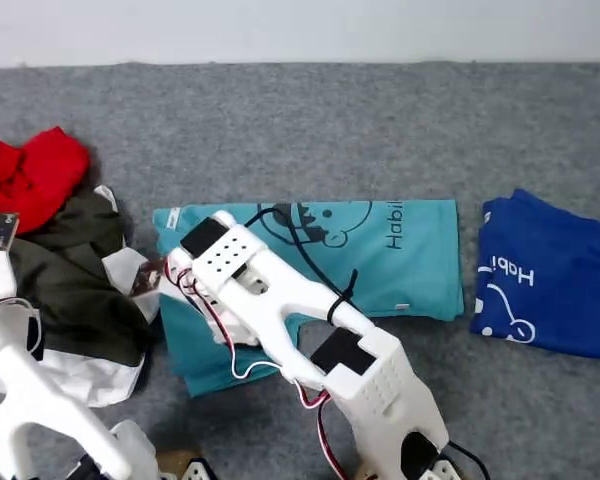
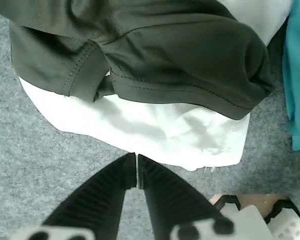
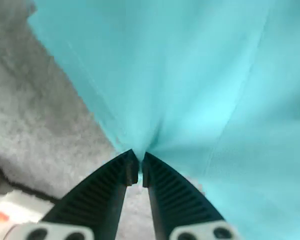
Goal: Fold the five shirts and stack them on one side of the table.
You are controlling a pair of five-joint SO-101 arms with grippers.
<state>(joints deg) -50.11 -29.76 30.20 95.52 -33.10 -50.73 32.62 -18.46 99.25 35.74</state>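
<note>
High view: the teal shirt [image 1: 410,250] lies mid-table, long axis left to right. The right arm [image 1: 280,300] stretches diagonally across it to its left edge.

Left wrist view: the left gripper [image 2: 137,162] is closed and empty, just short of the white shirt [image 2: 155,125].

Right wrist view: the right gripper [image 3: 137,162] pinches the teal shirt [image 3: 190,75], creases fanning from its tips.

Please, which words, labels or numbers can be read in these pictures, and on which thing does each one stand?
On the teal shirt: dark lettering beside a line drawing, turned sideways and cut off at the fold; no whole word reads.
On the blue shirt: white lettering, tilted and also cut off; no whole word reads.
On the small white tag at the teal shirt's edge: too small to read.
There are no readable numbers or signs.
</note>
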